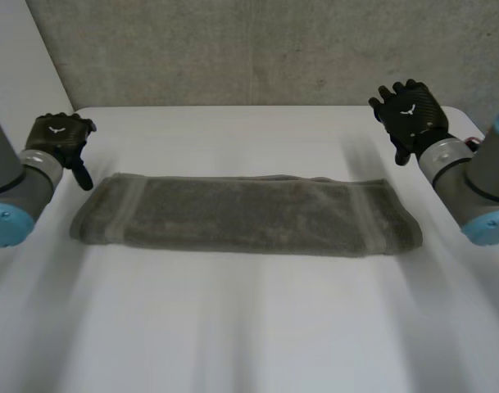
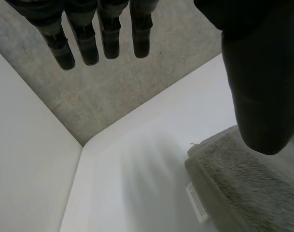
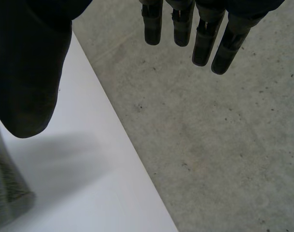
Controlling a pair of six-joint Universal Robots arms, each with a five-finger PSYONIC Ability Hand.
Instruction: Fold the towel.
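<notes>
The towel point(image 1: 245, 214) lies on the white counter point(image 1: 249, 327) as a long grey strip, folded lengthwise; the left hand point(image 1: 59, 137) hangs just beside one short end, its fingers point(image 2: 89, 43) straight and spread away from the thumb point(image 2: 260, 82), holding nothing; that end, with a small white label point(image 2: 197, 203), lies near the thumb and well apart from the fingers; the right hand point(image 1: 410, 112) hovers near the other end, its fingers point(image 3: 202, 43) likewise straight and empty, clear of the cloth.
</notes>
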